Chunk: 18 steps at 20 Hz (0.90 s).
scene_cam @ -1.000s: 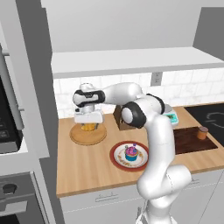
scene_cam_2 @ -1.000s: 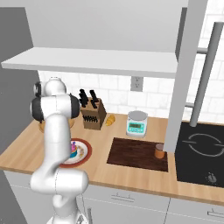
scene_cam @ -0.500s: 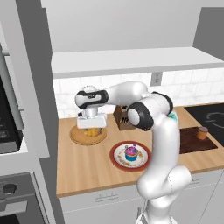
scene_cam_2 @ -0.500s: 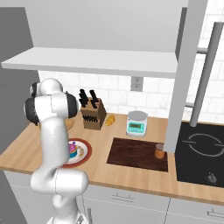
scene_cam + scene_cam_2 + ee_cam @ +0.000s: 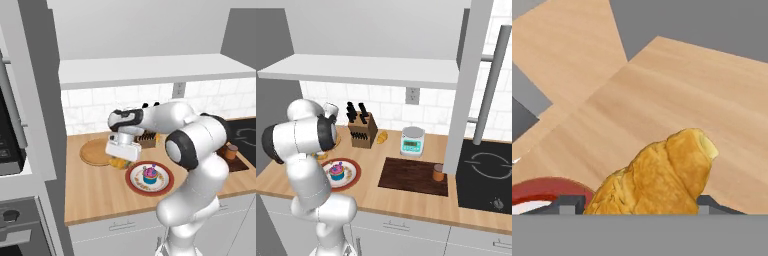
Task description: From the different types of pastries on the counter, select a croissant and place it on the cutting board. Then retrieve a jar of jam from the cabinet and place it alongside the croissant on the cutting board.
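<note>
Pincer (image 5: 121,161) grips the golden croissant (image 5: 657,177) between its tips, low over the desk (image 5: 100,187) beside the round pale board (image 5: 94,152). Right of it sit the cupcake (image 5: 149,174), then the cutting board (image 5: 415,175) and jam jar (image 5: 438,172). No writing is legible.

I see a golden-brown croissant (image 5: 662,175), a pink-and-blue frosted cupcake (image 5: 149,173) on a red-rimmed white plate (image 5: 135,182), a dark brown cutting board (image 5: 415,175) and light-wood counter (image 5: 100,190).

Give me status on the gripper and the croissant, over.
Gripper shut on croissant, off the round board, beside the cupcake plate. Cutting board holds the jam jar at its right end. Knife block nearby.
</note>
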### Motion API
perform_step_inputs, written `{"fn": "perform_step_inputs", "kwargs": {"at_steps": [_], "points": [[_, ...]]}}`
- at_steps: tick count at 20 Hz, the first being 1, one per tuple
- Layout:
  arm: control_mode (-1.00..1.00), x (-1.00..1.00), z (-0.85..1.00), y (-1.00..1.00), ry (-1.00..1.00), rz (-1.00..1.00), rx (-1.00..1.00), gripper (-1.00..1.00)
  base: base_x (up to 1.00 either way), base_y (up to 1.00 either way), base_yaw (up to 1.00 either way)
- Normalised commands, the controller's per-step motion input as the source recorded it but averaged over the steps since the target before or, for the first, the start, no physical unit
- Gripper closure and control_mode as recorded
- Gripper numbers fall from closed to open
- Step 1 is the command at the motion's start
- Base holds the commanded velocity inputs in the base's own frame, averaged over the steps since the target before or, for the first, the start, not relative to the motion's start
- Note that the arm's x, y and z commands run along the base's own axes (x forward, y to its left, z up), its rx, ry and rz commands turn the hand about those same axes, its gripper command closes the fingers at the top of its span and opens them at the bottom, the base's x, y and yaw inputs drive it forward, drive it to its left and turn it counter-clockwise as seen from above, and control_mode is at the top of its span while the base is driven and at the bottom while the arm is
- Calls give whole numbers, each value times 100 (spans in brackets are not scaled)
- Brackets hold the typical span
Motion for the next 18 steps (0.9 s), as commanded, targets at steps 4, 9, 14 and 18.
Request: {"fn": "perform_step_inputs", "kwargs": {"at_steps": [4,9,14,18], "points": [[-100,-50,14,-16,-1,-21,3,100,0,0,0],[-100,0,48,-14,-3,-1,0,100,0,0,0],[-100,1,30,-32,-8,0,0,100,0,0,0],[-100,6,13,-43,-7,0,0,100,0,0,0]]}}
